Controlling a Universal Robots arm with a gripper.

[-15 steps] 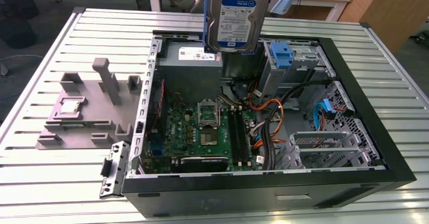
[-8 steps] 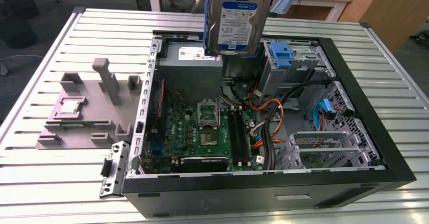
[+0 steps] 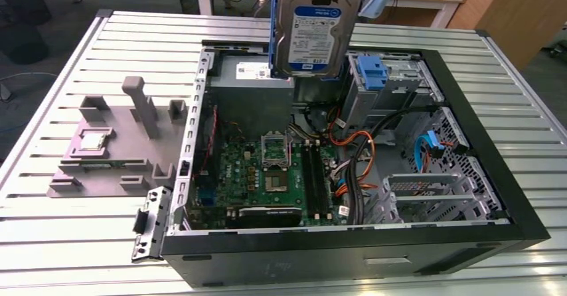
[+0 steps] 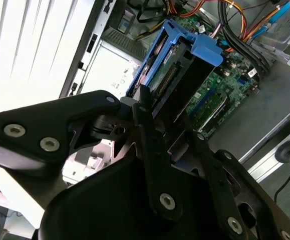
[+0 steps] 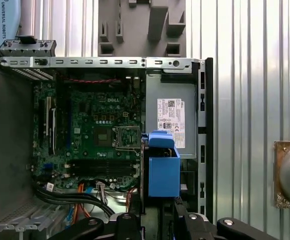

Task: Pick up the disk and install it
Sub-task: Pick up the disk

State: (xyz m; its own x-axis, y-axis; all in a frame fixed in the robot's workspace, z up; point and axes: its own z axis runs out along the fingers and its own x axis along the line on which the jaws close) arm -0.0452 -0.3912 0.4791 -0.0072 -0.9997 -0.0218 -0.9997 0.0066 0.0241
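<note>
1. The black two-finger gripper (image 4: pixel 162 117) is clamped tight on the flat silver-metal disk with the blue plastic bracket (image 3: pixel 310 37).
2. The disk hangs in mid-air over the open black computer case (image 3: pixel 354 259).
3. The case sits on a ribbed metal table (image 3: pixel 89 243).

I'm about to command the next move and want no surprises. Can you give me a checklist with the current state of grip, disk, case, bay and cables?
1. Tool shut on disk: ok.
2. Disk held above the case: ok.
3. Case side open, board exposed: ok.
4. Disk hangs upright, label toward the exterior view: ok.
5. Bay free to take a disk: cannot tell.
6. Cables out of the bay: cannot tell.
</note>
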